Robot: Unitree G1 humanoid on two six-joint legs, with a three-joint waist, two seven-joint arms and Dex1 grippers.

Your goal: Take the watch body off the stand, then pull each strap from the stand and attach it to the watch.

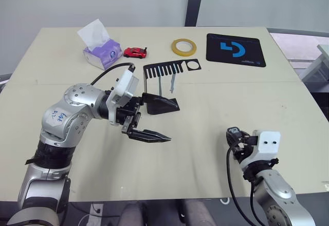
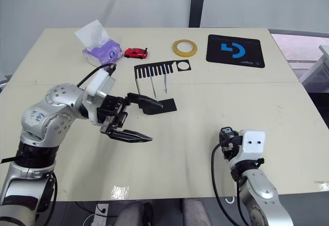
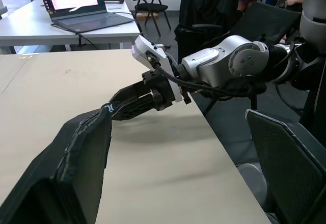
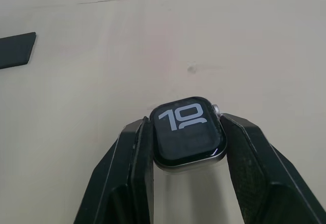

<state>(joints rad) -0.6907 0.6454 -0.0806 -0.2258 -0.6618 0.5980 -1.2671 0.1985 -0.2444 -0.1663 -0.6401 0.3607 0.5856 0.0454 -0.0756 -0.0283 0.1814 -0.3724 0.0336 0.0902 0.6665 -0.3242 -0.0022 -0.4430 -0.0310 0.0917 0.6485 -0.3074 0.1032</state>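
R gripper [image 4: 187, 147] is clamping the watch body [image 4: 187, 131] betw. its 2 black fingers, 1 pad on each side edge of the case, screen facing the wrist cam. The case is a rounded square w/ silver-grey rim and a small crown on 1 side; the dark glossy screen is showing large light digits reading "10". From the head cam, R gripper [image 2: 226, 143] is sitting low over the near-right part of the table [image 1: 216, 108], well apart from the stand.

L gripper [image 1: 157, 120] is hovering wide open above the table near the stand's foot, the 2 ribbed, pointed black fingers spread far apart w/ nothing betw. them; 1 fingertip is looking close to the foot, contact can't be told.

The stand [image 1: 165, 71] is thin black bent sheet: flat foot, narrow upright, top plate w/ comb-like slots and a round cutout. The 2 straps [image 1: 172, 83] are hanging from the slots, thin, pale blue-grey, side by side.

Along the far edge: purple tissue pack [image 1: 102, 52] w/ white tissue sticking up, small red toy car [image 1: 135, 52], yellow tape ring [image 1: 184, 46], and a black mat [image 1: 235, 50] carrying a blue logo; small print under it is too small to read. Table surface is plain, matte beige.
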